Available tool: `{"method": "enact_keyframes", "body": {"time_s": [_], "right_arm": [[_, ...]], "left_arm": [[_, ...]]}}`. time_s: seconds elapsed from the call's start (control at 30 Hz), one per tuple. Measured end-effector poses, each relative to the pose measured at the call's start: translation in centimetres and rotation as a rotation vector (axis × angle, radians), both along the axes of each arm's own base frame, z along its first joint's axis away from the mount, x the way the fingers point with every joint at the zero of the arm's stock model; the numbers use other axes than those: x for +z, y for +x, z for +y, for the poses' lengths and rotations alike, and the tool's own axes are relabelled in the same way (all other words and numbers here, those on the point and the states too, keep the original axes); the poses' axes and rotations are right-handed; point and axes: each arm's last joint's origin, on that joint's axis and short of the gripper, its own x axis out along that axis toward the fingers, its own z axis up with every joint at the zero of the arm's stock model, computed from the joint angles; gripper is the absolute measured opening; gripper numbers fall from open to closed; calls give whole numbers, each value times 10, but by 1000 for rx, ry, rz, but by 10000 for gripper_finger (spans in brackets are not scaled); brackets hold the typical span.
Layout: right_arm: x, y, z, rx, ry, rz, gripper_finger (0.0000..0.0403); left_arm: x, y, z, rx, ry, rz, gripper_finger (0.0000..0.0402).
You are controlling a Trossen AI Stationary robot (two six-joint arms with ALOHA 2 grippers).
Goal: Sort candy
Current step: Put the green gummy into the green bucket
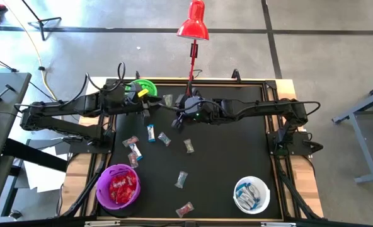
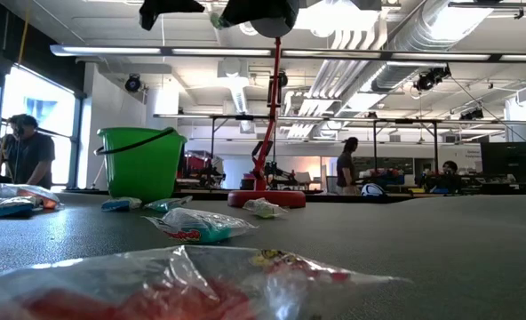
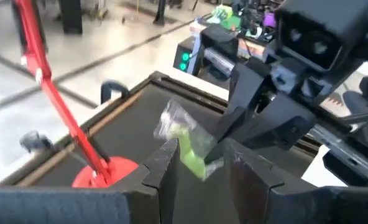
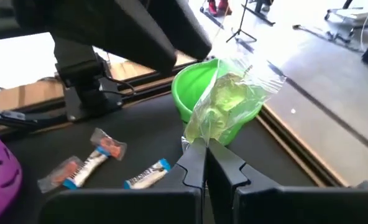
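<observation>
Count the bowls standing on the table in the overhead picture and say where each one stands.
3. The green bowl stands at the far edge on the left, the purple bowl at the near left corner, and the white bowl at the near right. None seems hidden.

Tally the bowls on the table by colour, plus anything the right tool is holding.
Green bowl: 1
Purple bowl: 1
White bowl: 1
Green-wrapped candy pinched in the right tool: 1
Total: 4
</observation>
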Motion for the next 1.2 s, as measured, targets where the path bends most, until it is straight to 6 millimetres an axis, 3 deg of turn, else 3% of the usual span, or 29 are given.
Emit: {"method": "enact_keyframes", "body": {"time_s": [0.17, 0.7, 1.2], "right_arm": [[0, 0, 0, 11, -57, 22, 0], [4, 0, 4, 0, -314, 97, 0], [12, 1, 20, 43, -395, 73, 0]], "left_arm": [[2, 1, 0, -22, 86, 5, 114], [2, 0, 1, -7, 136, 22, 114], [3, 13, 1, -23, 111, -37, 114]]}}
